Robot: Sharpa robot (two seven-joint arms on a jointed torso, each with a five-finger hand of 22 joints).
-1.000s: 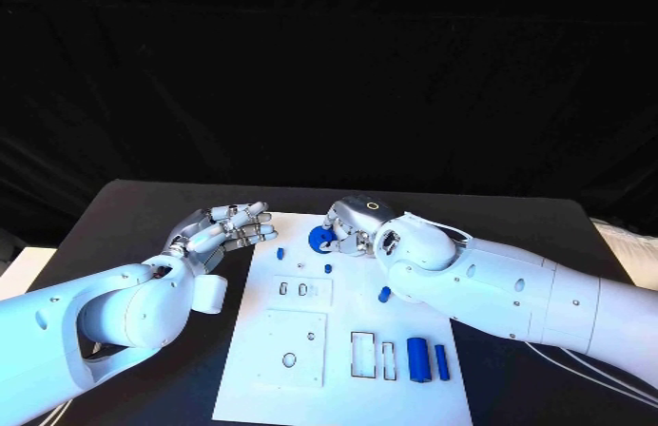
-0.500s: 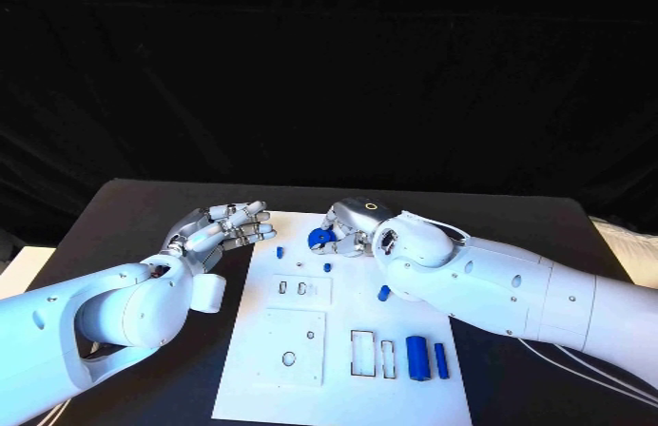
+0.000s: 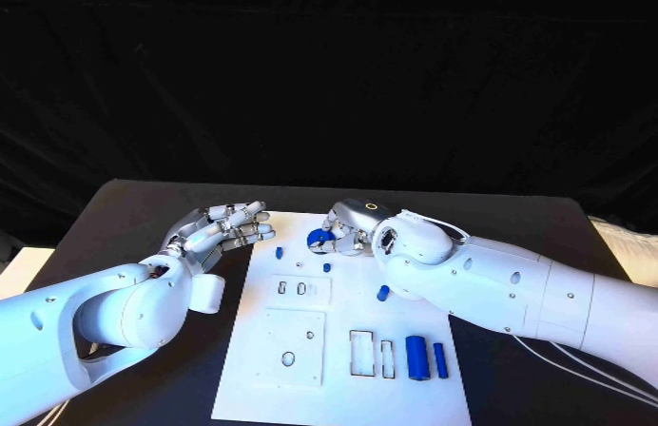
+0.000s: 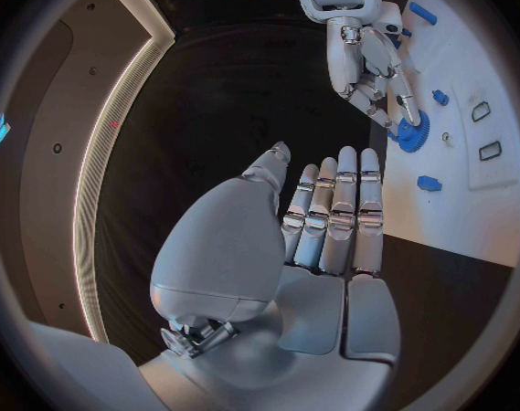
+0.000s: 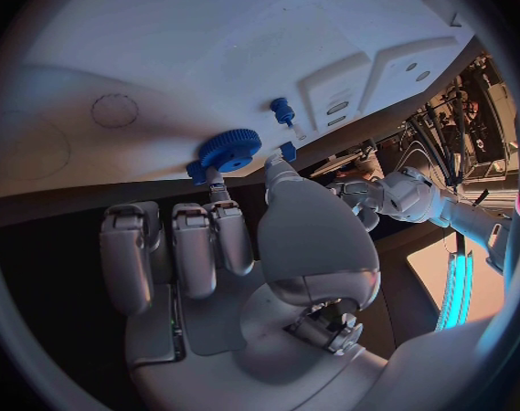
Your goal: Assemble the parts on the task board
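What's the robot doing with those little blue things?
It is putting small blue parts together on the white task board. Its right hand is at the far end of the board, with its fingers on a blue gear. Whether it grips the gear or just touches it is hard to tell. The left hand hovers beside the board's left edge, holding nothing, fingers apart. More blue pieces lie near the board's near end, untouched.

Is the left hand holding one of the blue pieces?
No, the left hand is held flat with nothing in it, beside the board.
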